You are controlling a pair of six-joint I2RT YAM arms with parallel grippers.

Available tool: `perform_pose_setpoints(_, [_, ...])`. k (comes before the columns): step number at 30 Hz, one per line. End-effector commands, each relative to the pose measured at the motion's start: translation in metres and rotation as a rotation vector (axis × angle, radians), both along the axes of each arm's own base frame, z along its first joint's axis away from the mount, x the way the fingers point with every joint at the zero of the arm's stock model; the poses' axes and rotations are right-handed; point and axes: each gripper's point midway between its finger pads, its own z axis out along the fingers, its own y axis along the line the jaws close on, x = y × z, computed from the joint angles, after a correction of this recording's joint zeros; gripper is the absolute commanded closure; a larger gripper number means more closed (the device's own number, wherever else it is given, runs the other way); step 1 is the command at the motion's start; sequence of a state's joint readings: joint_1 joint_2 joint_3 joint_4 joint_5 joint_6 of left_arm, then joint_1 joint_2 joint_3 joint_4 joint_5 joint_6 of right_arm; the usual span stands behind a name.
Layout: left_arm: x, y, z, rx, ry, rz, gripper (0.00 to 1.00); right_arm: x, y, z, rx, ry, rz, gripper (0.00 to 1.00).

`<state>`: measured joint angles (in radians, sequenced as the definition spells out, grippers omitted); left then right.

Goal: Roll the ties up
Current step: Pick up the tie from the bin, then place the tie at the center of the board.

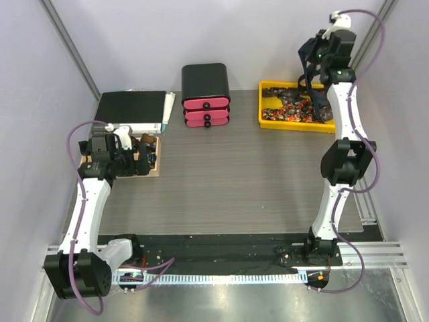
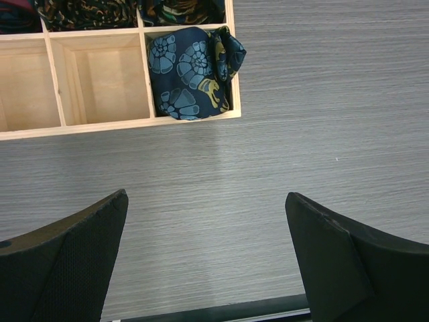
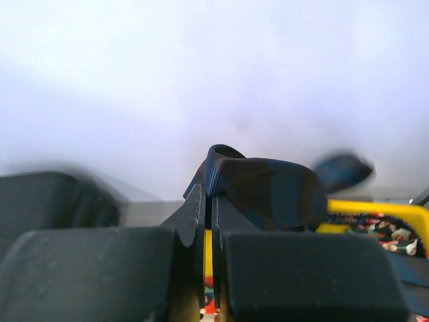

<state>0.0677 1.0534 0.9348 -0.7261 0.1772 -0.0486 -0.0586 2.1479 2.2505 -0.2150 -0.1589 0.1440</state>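
Right wrist view: right gripper [image 3: 208,201] pinched fully together on a fold of the dark navy tie [image 3: 268,191], with fabric bunched above the fingertips.
Top view, held tie: lifted above the yellow bin [image 1: 295,125] at the far right corner of the table [image 1: 234,181], its loose length hanging toward the bin.
Bin contents: speckled ties [image 1: 288,107], unrolled, in a heap.
Left gripper [image 2: 206,194]: spread wide, holding nothing, hovering over the table just beside the wooden box [image 2: 100,126] at the left edge.
Finished stock: one rolled tie [image 2: 191,74], blue shell print, in the end compartment of the box's near row; the two compartments beside it show bare wood.
Step in hand: judged to be the pick-up, with one tie drawn from the bin for rolling.
Next move calls for: carrying the tie to the middle of the table and laying it flat and straight, probably with the left gripper pinning one end. Rolling has not yet begun.
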Motion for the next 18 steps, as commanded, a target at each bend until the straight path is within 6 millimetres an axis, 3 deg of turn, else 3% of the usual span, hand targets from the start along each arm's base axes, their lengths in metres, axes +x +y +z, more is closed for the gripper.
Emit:
perform_pose_setpoints(1, [0.001,-0.004,0.025,-0.023,-0.073,-0.007,0.00,-0.045,0.005,0.114,0.049,-0.218,0.050,0.99])
perform_pose_setpoints(5, [0.000,-0.008,0.033,-0.037,-0.100,-0.024,0.00,-0.091,0.014,0.165,0.067,-0.296,0.097,0.99])
perform_pose_setpoints(16, [0.002,-0.020,0.055,-0.085,-0.163,-0.066,0.00,-0.185,0.065,0.255,0.304,-0.399,0.328,0.99])
perform_pose_setpoints(18, [0.003,-0.023,0.060,-0.095,-0.174,-0.084,0.00,-0.198,0.078,0.260,0.347,-0.389,0.379,0.99])
